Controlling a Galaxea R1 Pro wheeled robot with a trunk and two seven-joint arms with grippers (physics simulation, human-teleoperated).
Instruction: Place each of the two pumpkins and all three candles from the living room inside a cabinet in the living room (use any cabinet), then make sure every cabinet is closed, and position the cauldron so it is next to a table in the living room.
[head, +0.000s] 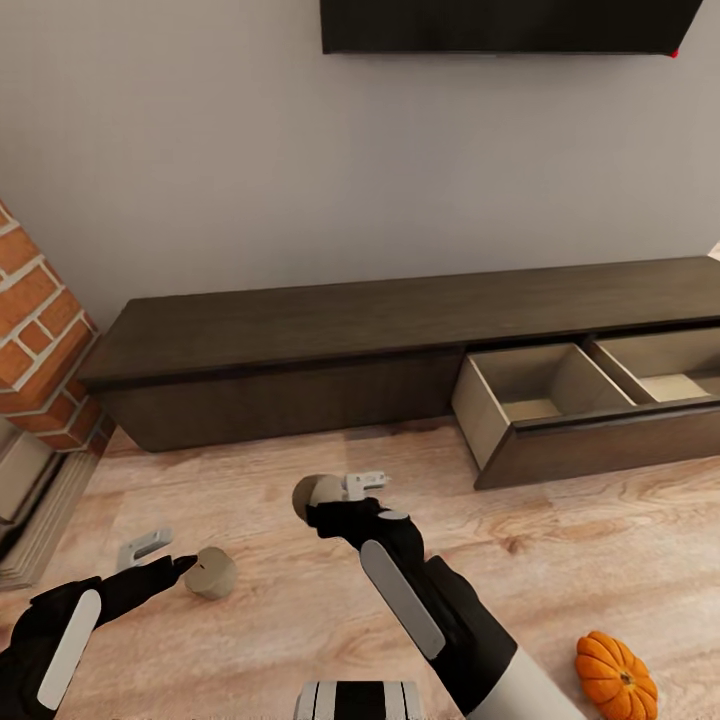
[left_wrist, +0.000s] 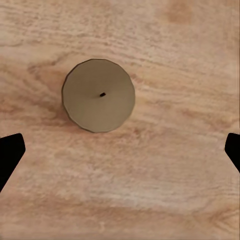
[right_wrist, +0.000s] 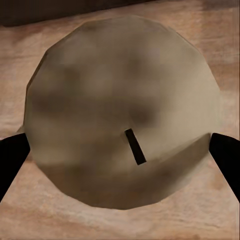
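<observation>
at the bottom of the head view i have both arms in frame. my right gripper (head: 335, 492) sits just below the centre of the frame, clamped on a candle (head: 318, 492); in the right wrist view that candle (right_wrist: 122, 112) fills the space between the two dark fingertips (right_wrist: 12, 160), wick end facing the camera, each tip against its side. my left gripper (head: 160, 555) is at the lower left of the head frame, jaws apart, hovering beside a second candle (head: 212, 573) that stands on the wood floor (head: 560, 540). the left wrist view looks straight down on this candle (left_wrist: 98, 95), upright with its small wick showing, the spread fingertips (left_wrist: 10, 152) at the frame's side edges and well clear of it.

at the lower right corner of the head view one orange pumpkin (head: 616, 677) rests on the floor, apart from both grippers.

further up, across the middle of the frame, runs the long dark cabinet (head: 300, 330) against the grey wall. its drawer (head: 590, 400) at the right is pulled out, showing two pale compartments, both looking bare inside. a brick column (head: 40, 340) stands at the left edge, and a dark screen (head: 500, 25) hangs at the top.
</observation>
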